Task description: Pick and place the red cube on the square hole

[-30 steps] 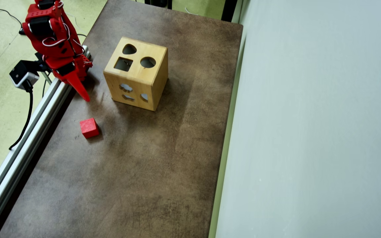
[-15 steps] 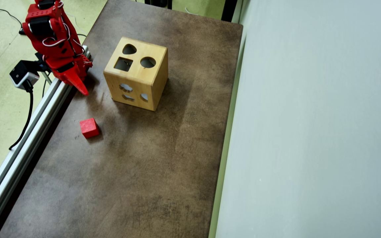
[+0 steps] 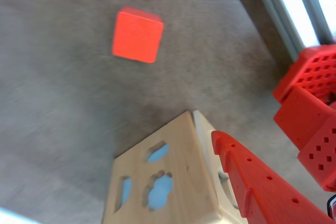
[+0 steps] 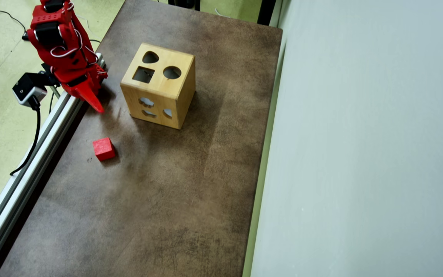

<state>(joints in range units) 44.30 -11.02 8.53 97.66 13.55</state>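
Nothing done yet: red cube (image 4: 104, 149) sits loose on the brown table (image 4: 190, 200), apart from the wooden shape box (image 4: 159, 85) with its empty square hole (image 4: 143, 74), gripper (image 4: 90, 98) near the box holding nothing, finger spacing unclear

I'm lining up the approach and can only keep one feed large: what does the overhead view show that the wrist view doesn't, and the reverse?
Only the overhead view shows the top of the wooden box with its square hole, heart hole and round hole, plus the whole arm.

Only the wrist view shows the hand's toothed finger up close, overlapping the box's corner.

Both show the red cube lying free on the mat, apart from the box, and the box's side cutouts. Neither shows clearly how wide the hand is open.
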